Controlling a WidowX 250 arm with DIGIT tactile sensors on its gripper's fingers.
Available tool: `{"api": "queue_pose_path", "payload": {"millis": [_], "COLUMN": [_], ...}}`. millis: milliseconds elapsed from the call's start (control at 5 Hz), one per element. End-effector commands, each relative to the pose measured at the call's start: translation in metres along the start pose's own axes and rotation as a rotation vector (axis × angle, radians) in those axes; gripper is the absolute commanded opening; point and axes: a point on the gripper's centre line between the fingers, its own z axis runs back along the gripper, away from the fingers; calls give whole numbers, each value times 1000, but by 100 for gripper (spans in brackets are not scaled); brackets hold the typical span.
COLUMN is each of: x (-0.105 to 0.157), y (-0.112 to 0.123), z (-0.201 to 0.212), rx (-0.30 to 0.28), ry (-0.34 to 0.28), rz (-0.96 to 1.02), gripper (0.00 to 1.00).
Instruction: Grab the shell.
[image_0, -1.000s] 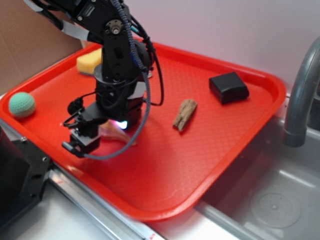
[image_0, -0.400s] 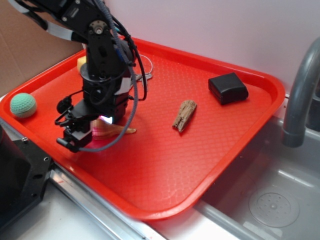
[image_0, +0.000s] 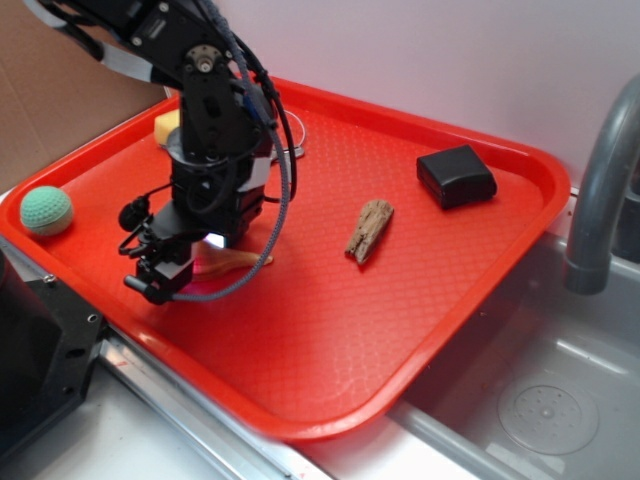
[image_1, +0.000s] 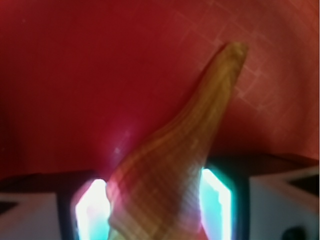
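The shell (image_0: 238, 261) is tan and ribbed and lies low over the red tray (image_0: 330, 340), its pointed tail sticking out to the right of my gripper (image_0: 195, 266). In the wrist view the shell (image_1: 185, 145) fills the middle. Its wide body sits between the two glowing pads (image_1: 90, 210), and both pads press against its sides. My gripper (image_1: 155, 212) is shut on the shell. I cannot tell whether the shell rests on the tray or hangs just above it.
A brown wood piece (image_0: 369, 229) lies mid-tray and a black box (image_0: 456, 175) at the back right. A green ball (image_0: 45, 210) and a yellow sponge (image_0: 166, 127) are at the left. A grey faucet (image_0: 600, 190) and sink (image_0: 540, 400) stand to the right.
The arm swung left and back over the last second, then eased slightly right. The shell stayed between the fingers, and its tail now points right.
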Motion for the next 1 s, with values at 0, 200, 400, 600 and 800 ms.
{"api": "queue_pose_path", "payload": {"millis": [0,200,400,600,800], "x": [6,-2,-28,-59,-67], "y": [-26,-33,-39,-46,-46], "z": [53,102,147,189,196], "rx": [3,-14,-54,-108,-123], "ry": [-40,-107,-174,-229,-252], "rz": [269,518,761,1003,1109], "gripper": [0,0,0,0,0]}}
